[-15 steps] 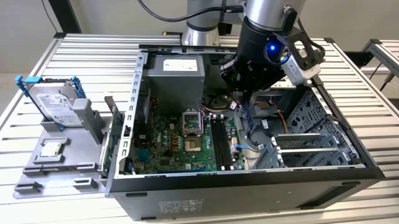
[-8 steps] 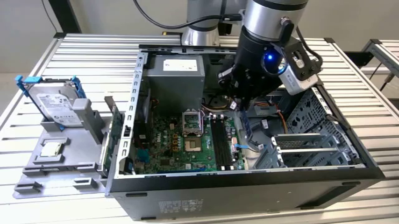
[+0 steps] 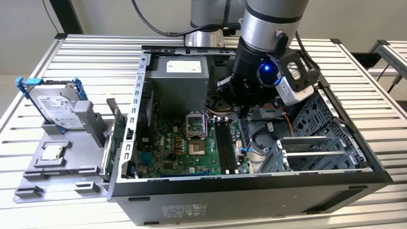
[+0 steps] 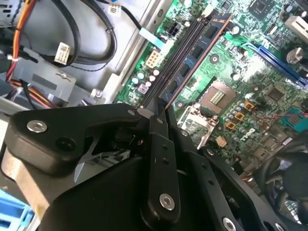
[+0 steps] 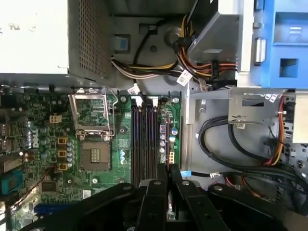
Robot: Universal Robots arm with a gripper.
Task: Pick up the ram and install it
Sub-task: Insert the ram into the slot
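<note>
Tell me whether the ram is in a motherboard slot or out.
Out: the ram is held on edge beside the empty black slots, with the tool at its near end.

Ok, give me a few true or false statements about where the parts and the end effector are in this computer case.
1. The boxy grey hard drive with blue frame stands outside the case, at the exterior view's left. True.
2. The small square silver processor chip sits in the motherboard socket. False: it lies on the grey tray outside; the socket is unfilled.
3. The thin blue-green ram stick lies along the black memory slots. True.
4. The end effector hangs over the tray. False: it is inside the case, at the ram stick's end.
</note>
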